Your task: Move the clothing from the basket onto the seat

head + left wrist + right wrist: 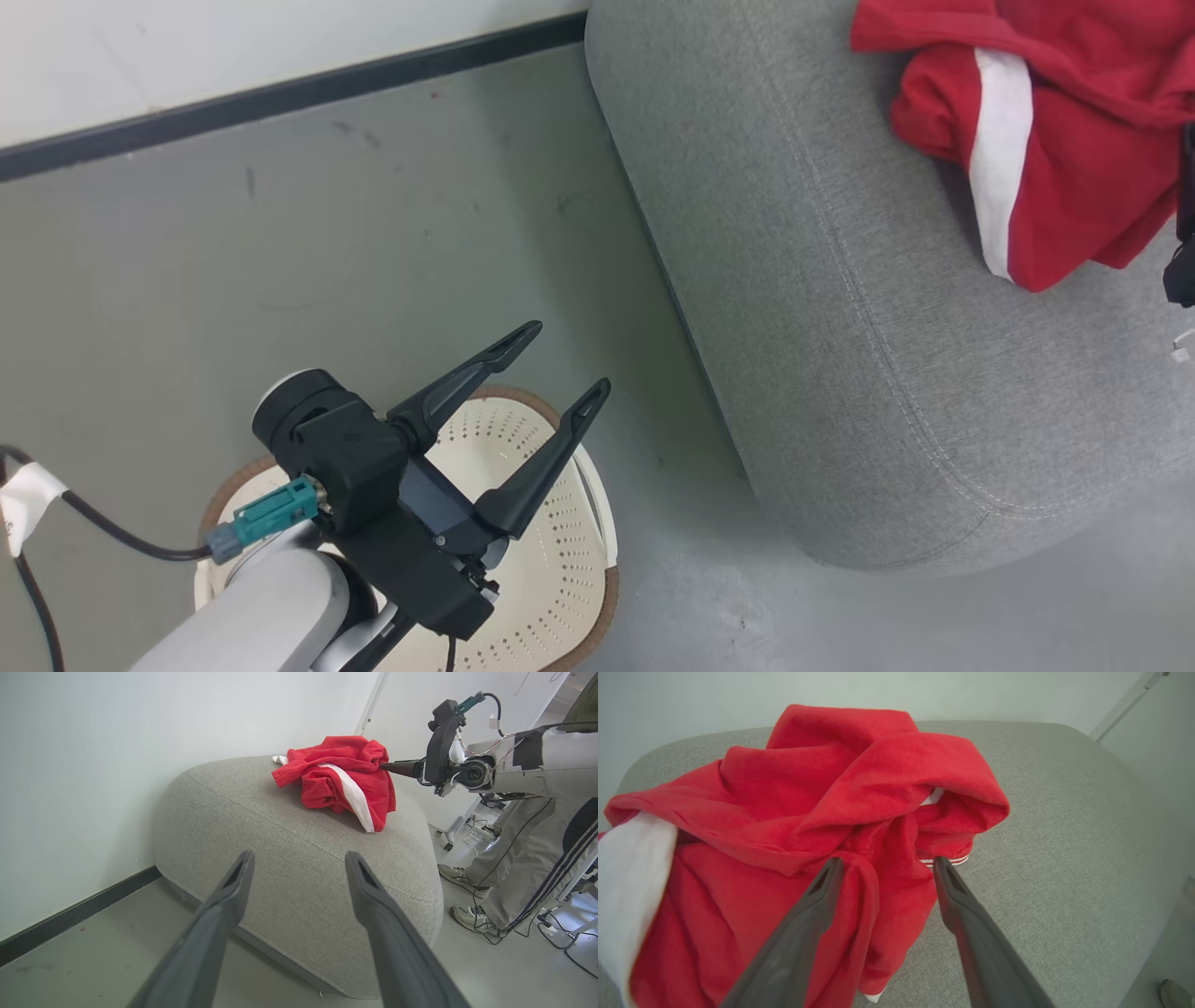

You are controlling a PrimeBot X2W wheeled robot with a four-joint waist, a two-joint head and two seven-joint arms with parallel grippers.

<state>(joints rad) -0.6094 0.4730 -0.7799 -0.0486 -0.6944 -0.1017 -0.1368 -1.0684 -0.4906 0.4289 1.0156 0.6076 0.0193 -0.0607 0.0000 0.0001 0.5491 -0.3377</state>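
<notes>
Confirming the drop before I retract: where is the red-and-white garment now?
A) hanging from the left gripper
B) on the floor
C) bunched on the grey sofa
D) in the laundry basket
C: the red-and-white garment lies bunched on top of the grey sofa, with the right gripper open, its fingers spread at the fabric.

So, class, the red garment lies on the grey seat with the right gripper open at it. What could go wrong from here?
1. Fabric of the clothing lies between the fingers of the open right gripper; withdrawing could snag it and drag it toward the edge of the seat.
2. A person's legs stand close beside the seat; a swinging arm might hit them.
</notes>
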